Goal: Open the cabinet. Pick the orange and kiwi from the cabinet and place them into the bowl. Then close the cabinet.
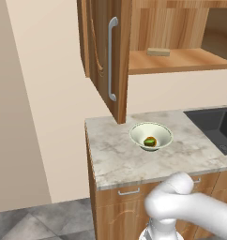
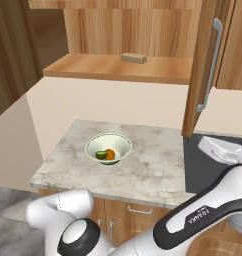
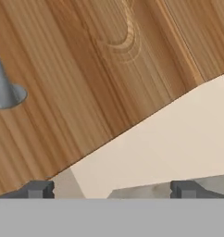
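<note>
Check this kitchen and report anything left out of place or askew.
Both doors of the cabinet hang wide open over the counter, leaving the shelf and a tan block exposed. Otherwise tidy: the orange and kiwi sit inside the upright bowl, nothing spilled. The gripper, jaws open, faces a door.

light: bright, even, flat rendered | shadows: soft, faint under the cabinet [image 1: 103, 56] shelf, inside the bowl [image 1: 151, 136] | glare: none | hand view: wood grain slightly soft, coarse close up | edges: undistorted
</note>
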